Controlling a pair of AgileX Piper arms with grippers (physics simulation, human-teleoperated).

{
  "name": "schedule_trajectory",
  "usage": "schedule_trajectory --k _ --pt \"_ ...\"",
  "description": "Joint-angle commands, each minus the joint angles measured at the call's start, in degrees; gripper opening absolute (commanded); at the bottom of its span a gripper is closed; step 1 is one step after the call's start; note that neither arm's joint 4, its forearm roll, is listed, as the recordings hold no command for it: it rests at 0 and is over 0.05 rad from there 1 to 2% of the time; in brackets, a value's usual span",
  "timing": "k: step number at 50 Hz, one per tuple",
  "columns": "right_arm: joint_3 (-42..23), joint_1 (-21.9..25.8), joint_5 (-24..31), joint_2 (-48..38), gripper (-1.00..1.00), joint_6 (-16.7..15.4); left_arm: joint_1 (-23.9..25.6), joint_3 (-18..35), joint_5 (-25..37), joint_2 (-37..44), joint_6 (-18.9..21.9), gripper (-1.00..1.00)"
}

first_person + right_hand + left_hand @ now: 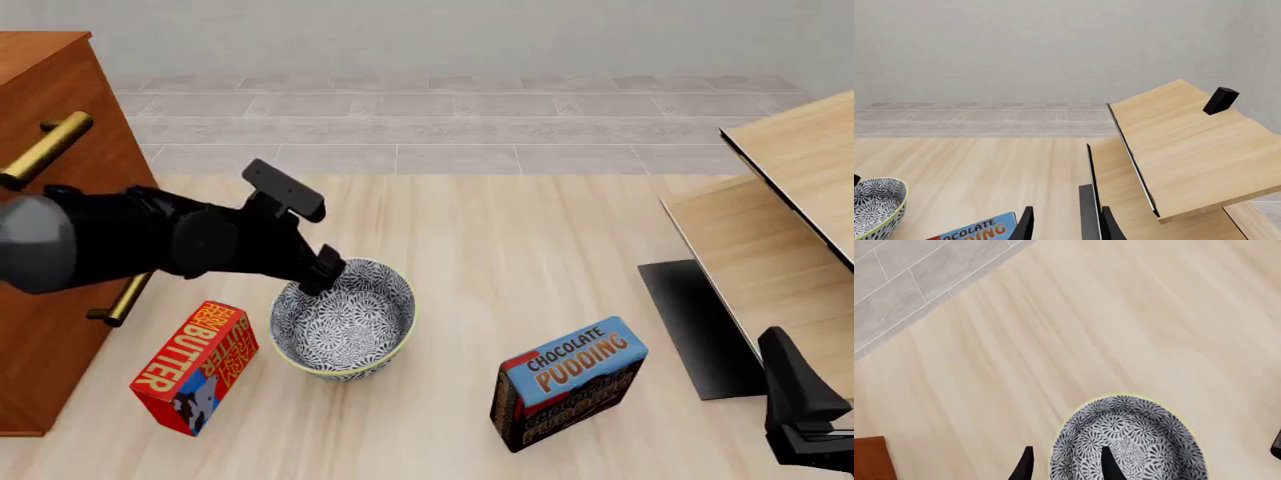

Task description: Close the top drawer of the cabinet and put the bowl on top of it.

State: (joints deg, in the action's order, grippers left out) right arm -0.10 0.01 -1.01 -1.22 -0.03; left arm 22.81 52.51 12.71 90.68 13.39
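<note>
**Left gripper straddles the bowl rim; grip not yet made**

Nearest the front camera, at the lower right edge, sits the dark right gripper (801,410), idle and well apart from the work; its wrist view shows the two black fingertips (1026,222) with a gap between them and nothing held.

Across the table, the black left gripper (323,272) reaches down to the round deep bowl with the blue-and-white floral pattern and pale yellowish rim (344,320), which stands upright on the pale light-wood tabletop (534,250) beside the tall reddish-brown wooden cabinet (54,90). In the left wrist view one fingertip (1110,465) lies over the bowl's inside and the other outside the wall, so the jaws stand apart around the rim, not yet pinched on it.

To do this step well, I would judge: lower until the wall sits deep between the fingers, close firmly, then lift straight up before swinging toward the cabinet top, keeping the bowl level. A shallow pinch on a curved rim may let it tilt or slip. Whether the top drawer with its long brass bar handle (47,148) is fully shut cannot be told from here.

Readable writing: the red box (198,365) beside the bowl says "BUTTER"; the blue-topped box (571,380) says "CHOCOLATE PUDDING".
</note>
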Motion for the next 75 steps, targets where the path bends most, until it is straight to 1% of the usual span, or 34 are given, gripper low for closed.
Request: schedule_trajectory --k 1,75 --pt "0.0 0.0 0.3 0.3 1.0 0.0 -0.2 -0.5 -0.8 0.7 -0.8 1.0" --pt "0.0 0.0 0.3 0.3 1.0 0.0 -0.7 0.4 -6.3 10.3 -2.1 1.0"
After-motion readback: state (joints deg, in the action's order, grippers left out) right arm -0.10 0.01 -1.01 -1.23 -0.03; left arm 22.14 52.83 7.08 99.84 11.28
